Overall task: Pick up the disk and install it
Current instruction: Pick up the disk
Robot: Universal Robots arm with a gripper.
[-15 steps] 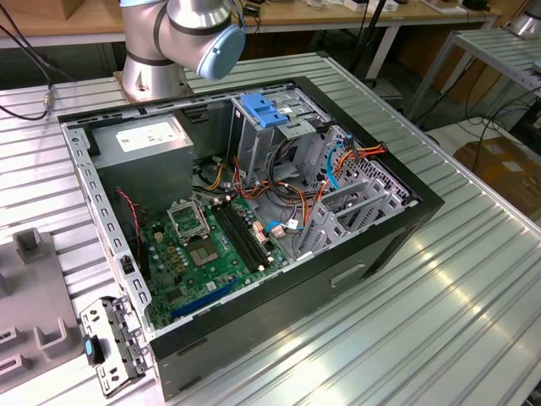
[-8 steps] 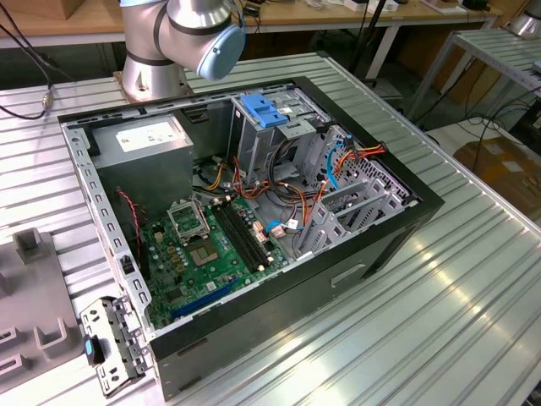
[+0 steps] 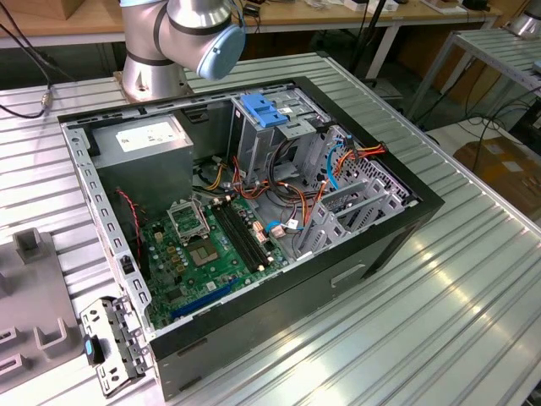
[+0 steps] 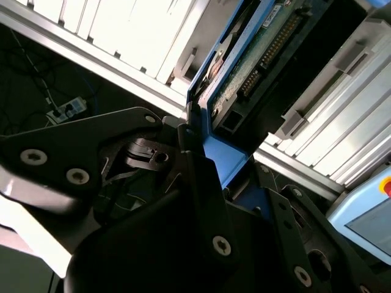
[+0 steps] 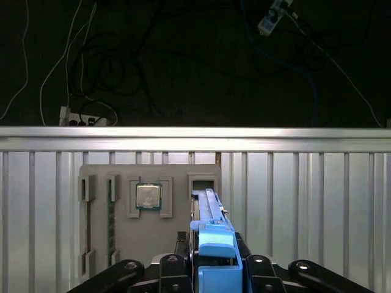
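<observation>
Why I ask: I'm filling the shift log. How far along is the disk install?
Done: the computer case lies open. In hand: the gripper holds the disk, above the grey fixture tray. Left: getting the disk into the case.

A ribbed aluminium table [image 3: 473, 321] stands before wooden workbenches [image 3: 321, 17], cables [image 5: 110, 67] strewn on the dark floor [image 5: 195, 91].

The disk [image 5: 215, 235] has a smooth, bright blue plastic carrier with a slight sheen, the tray [image 5: 153, 244] is matt grey plastic, the table [image 5: 305, 201] ribbed shiny bare metal, and the case [image 3: 279, 315] matt black outside, dull grey steel within.
</observation>
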